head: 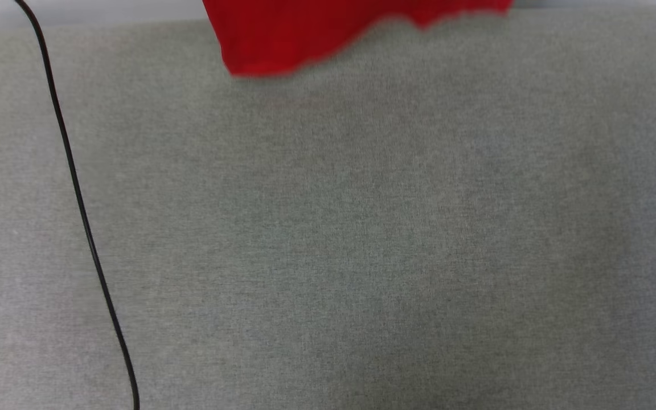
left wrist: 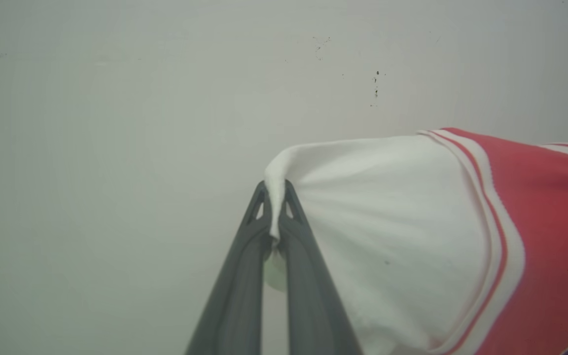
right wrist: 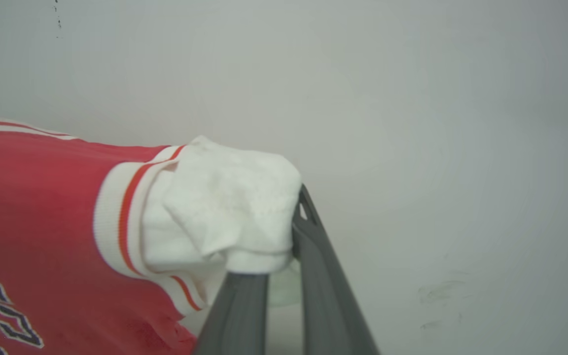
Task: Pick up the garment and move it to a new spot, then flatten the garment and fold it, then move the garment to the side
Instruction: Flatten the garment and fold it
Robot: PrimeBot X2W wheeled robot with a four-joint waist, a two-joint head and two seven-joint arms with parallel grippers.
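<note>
A grey cloth-covered desk (head: 362, 228) stretches out ahead, with a pale wall (left wrist: 116, 98) beyond it and a black cable (head: 77, 193) trailing down the desk's left side. The garment (head: 305, 34) hangs over the desk's far edge, its red hem blurred in the head view; whether the hem touches the desk I cannot tell. The step in hand looks like carrying it to a new spot on the desk. That should go best with both claws level and well apart so the body hangs spread, the hem set down first on the bare middle of the desk, clear of the cable, and the top then laid out flat. The left claw (left wrist: 275, 197) is pressed together on a pinch of one white sleeve (left wrist: 387, 222). The right claw (right wrist: 286, 227) is clamped on the bunched end of the other sleeve (right wrist: 225, 207), with cloth draped over one finger.
</note>
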